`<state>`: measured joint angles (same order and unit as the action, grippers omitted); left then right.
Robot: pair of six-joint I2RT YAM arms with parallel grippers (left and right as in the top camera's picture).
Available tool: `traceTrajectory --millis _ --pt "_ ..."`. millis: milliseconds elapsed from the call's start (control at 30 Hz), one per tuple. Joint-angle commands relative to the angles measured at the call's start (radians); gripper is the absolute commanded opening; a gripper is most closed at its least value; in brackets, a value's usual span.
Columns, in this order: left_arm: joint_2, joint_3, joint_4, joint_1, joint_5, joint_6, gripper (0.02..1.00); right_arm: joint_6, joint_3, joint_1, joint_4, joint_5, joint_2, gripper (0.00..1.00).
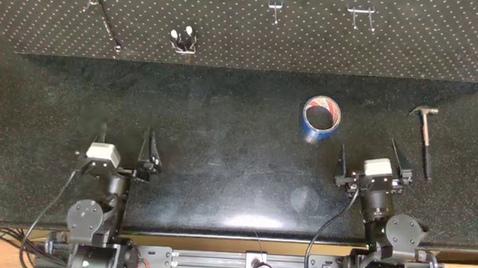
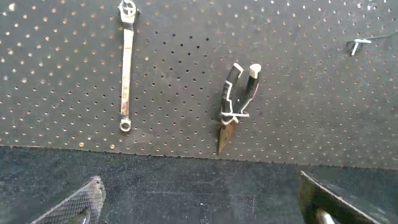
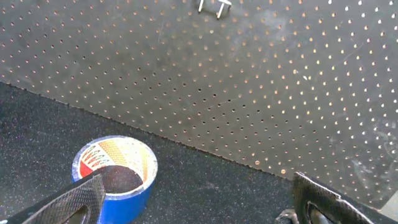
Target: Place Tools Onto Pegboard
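A wrench (image 1: 107,21) (image 2: 126,64) hangs on the pegboard (image 1: 245,26) at the left, and pliers (image 1: 183,41) (image 2: 236,102) hang beside it. A single hook (image 1: 274,10) (image 3: 214,7) and a double hook (image 1: 361,17) are bare. On the black table lie a blue tape roll (image 1: 321,116) (image 3: 115,170) and a hammer (image 1: 425,137) at the far right. My left gripper (image 1: 126,146) (image 2: 199,205) is open near the front left, holding nothing. My right gripper (image 1: 373,163) (image 3: 199,205) is open in front of the tape roll, between it and the hammer.
The pegboard stands upright along the table's (image 1: 222,133) far edge. Wide free table surface lies between the two grippers and in front of the board. Cables (image 1: 16,237) trail by the left arm's base.
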<state>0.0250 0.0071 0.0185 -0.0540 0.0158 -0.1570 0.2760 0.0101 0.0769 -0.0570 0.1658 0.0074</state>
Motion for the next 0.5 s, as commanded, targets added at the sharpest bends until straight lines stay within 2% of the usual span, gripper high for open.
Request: traceTrajectory --millis 33,400,433,500 --pt "-0.023 -0.002 -0.082 -0.058 -0.027 0.009 0.993 0.007 -0.005 -0.006 -0.001 -0.001 -0.006 0.976" --pt "-0.022 -0.002 -0.098 -0.067 -0.027 0.009 0.993 0.006 -0.005 -0.006 -0.001 0.0 -0.006 0.976" --pt "-0.022 -0.002 -0.098 -0.067 -0.027 0.009 0.993 -0.03 -0.005 -0.006 -0.001 0.002 -0.006 0.976" --pt "-0.022 -0.002 -0.098 -0.067 -0.027 0.009 0.993 -0.257 -0.005 -0.006 -0.002 0.002 -0.006 0.976"
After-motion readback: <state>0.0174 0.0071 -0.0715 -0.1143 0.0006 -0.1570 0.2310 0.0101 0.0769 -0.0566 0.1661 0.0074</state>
